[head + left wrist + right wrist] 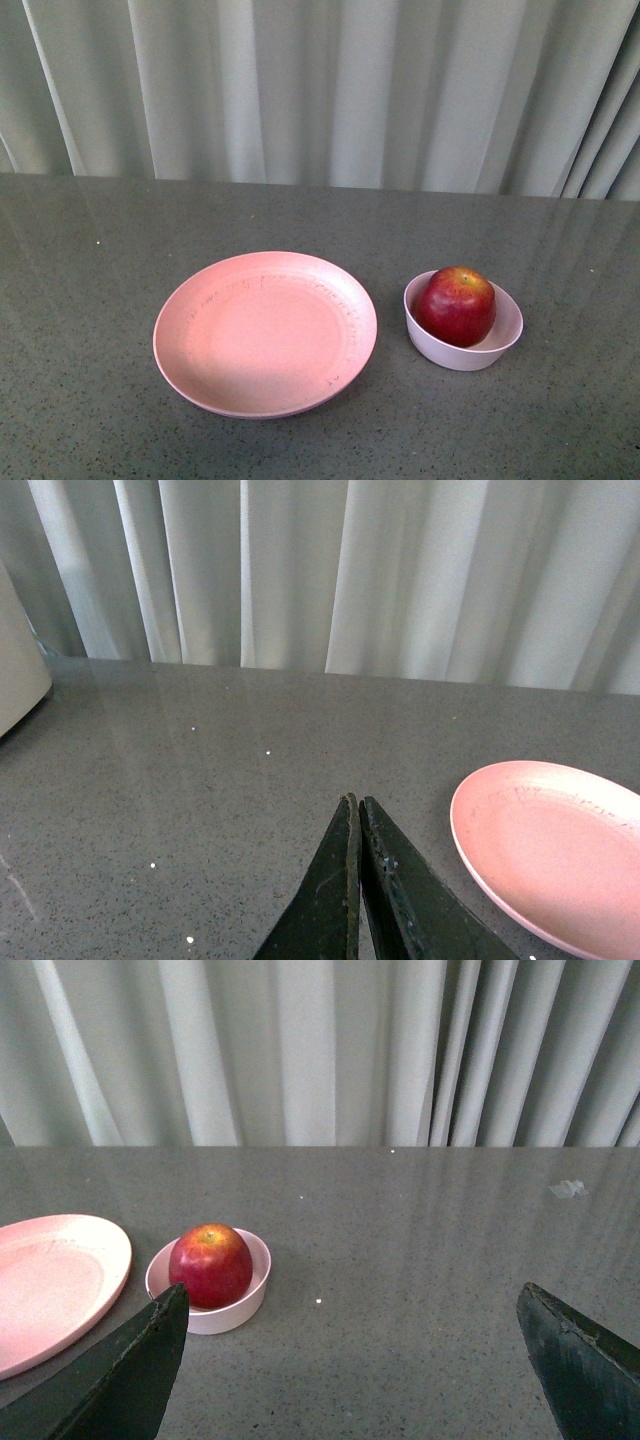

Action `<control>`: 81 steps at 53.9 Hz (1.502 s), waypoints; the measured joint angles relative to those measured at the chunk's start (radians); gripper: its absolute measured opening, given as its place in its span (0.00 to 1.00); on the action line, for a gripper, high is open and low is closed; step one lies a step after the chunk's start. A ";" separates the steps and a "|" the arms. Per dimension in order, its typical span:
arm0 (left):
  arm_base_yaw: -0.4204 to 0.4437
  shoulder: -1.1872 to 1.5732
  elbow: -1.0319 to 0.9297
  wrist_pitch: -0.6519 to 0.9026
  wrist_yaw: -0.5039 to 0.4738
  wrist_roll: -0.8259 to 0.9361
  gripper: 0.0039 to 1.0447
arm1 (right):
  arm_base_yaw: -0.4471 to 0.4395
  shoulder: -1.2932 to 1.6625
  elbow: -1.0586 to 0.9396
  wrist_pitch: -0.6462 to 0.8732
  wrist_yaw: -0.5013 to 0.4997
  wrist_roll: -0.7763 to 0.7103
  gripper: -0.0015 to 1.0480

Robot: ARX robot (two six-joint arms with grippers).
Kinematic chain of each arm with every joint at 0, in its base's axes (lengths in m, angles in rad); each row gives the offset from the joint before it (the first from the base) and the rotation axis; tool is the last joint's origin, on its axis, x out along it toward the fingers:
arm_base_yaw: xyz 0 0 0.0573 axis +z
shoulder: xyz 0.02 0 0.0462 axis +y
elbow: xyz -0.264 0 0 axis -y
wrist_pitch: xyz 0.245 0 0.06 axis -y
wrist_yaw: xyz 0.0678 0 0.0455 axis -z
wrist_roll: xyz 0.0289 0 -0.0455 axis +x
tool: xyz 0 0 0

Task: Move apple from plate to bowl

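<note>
Both my grippers held nothing: right fingers (120, 1380) spread wide, left fingers (330, 890) pinched together. Apple (210, 1265) sat in bowl (245, 1305), beyond the right fingers; plate (265, 333) bare, so transfer looked done.

In the front view the plate (265, 333) lies on the table (90, 300) at lower centre. The bowl (463, 330) sits just right of it, apart, holding the apple (456, 305). Curtains (320, 90) fill the top.
</note>
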 joint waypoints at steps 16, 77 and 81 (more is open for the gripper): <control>0.000 -0.157 0.000 -0.149 0.000 0.000 0.01 | 0.000 0.000 0.000 0.000 0.000 0.000 0.91; 0.000 -0.498 0.000 -0.506 0.000 0.000 0.06 | 0.000 0.000 0.000 0.000 0.000 0.000 0.91; 0.000 -0.498 0.000 -0.506 0.000 0.000 0.21 | 0.000 0.000 0.000 0.000 0.000 0.000 0.91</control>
